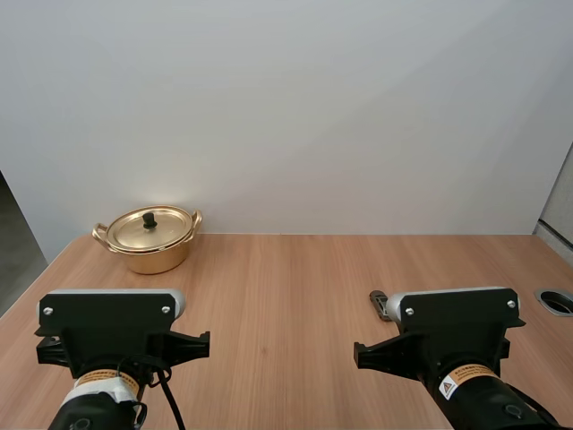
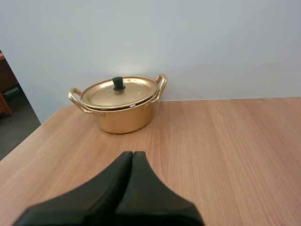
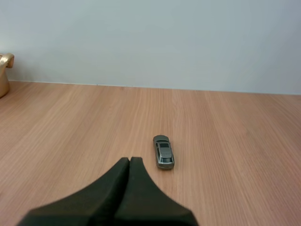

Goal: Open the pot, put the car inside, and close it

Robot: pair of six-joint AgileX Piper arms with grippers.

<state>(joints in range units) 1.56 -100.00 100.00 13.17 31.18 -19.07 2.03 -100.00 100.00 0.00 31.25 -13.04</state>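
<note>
Across the whole back, a plain pale wall [image 1: 313, 107], softly and evenly lit. Below it, a light wooden table [image 1: 295, 278] with grain running toward the wall and a round grey-rimmed hole [image 1: 557, 301] at the right edge. Past the table's left side, dark grey floor [image 1: 13, 255]; at the far right, a pale upright panel [image 1: 562, 202].

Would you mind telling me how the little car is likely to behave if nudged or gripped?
The car sits upright on the smooth table, so a nudge along its length would probably roll it. It looks small, rigid and light; its narrow body might slip when pinched.
</note>
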